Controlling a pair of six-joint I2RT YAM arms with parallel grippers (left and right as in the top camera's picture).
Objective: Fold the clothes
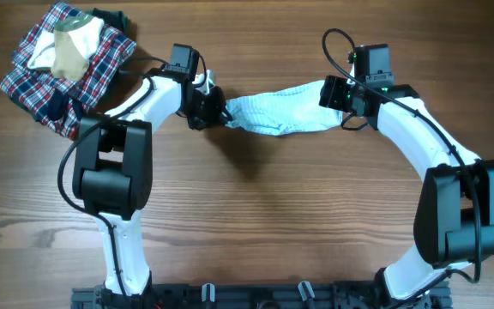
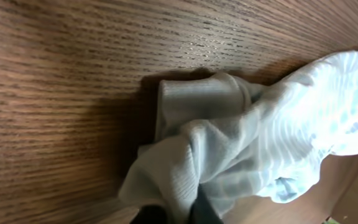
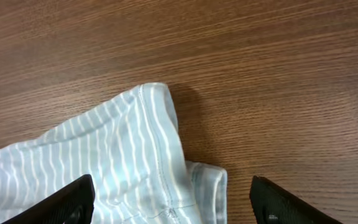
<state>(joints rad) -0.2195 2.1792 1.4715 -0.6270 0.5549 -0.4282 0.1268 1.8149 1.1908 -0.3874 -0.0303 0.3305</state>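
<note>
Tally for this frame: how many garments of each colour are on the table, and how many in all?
pale blue-white striped garment: 1
red-navy-white plaid garment: 1
beige-cream garment: 1
Total: 3
Not counted: a dark item behind the plaid one, too hidden to identify.

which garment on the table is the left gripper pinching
The thin pale blue-white striped garment, bunched in the left gripper; the red-navy-white plaid garment and beige-cream garment lie piled apart in the corner.
</note>
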